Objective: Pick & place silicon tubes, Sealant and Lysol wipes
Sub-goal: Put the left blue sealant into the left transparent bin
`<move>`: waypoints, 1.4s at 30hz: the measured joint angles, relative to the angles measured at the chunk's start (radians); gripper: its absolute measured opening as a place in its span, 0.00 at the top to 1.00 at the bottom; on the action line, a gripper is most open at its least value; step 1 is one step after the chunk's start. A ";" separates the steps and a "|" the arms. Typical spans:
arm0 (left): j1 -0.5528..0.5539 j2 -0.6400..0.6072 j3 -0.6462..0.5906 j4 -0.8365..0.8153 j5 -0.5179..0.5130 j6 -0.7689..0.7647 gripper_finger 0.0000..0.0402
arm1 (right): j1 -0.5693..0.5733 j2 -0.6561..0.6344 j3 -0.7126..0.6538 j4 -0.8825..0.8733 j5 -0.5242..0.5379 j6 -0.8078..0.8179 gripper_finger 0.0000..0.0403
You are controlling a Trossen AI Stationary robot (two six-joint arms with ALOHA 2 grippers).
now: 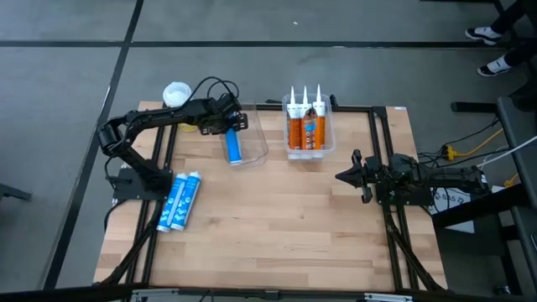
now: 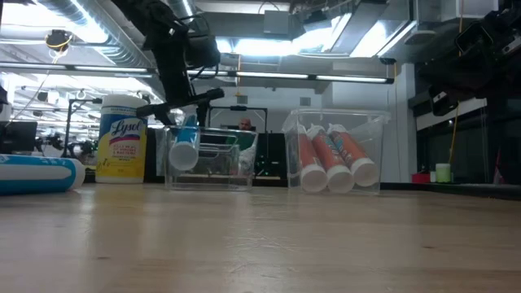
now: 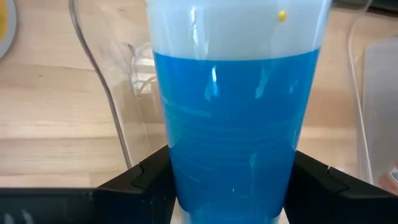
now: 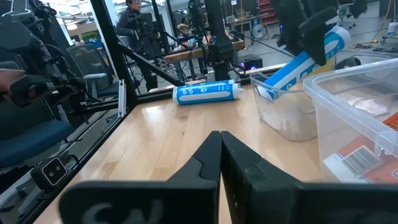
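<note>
My left claw [image 1: 232, 122] is clamped on a blue plastic tube with a white cap [image 1: 233, 147], holding it tilted over a clear plastic bin [image 1: 252, 144] near the far edge of the pale wooden desk [image 1: 277, 218]. In the low view the tube's capped end [image 2: 183, 152] points down inside the bin's walls, while my dark fingers [image 3: 140, 177] press on either side of the blue body, which fills the left wrist view.

My right claw [image 1: 342, 176] hovers over the right side of the desk, well apart from everything, its two fingers [image 4: 208, 162] pressed together with nothing between them.

A second clear plastic bin [image 1: 329, 138] stands to the right of the first, at the far edge. In it lie three orange-and-white sealant cartridges with white nozzles [image 1: 305, 122], side by side.

Two more blue tubes with white caps [image 1: 180, 201] lie together on the desk's left side, near the base of my left arm, touching one another along their length.

The Lysol wipes, a short yellow cylindrical canister with a wide round white lid [image 1: 177, 95], stands upright at the far left corner of the desk, just beyond my left arm. In the low view its label [image 2: 122, 134] faces the camera, to the left of the first bin.
</note>
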 joint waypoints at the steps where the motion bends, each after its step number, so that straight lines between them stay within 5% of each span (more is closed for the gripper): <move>1: 0.000 0.000 0.000 -0.004 0.004 -0.005 0.46 | 0.000 0.000 0.000 0.000 0.000 0.001 0.97; 42: 0.024 0.000 -0.002 -0.057 0.034 0.039 0.40 | 0.000 0.000 0.000 0.000 0.000 0.001 0.97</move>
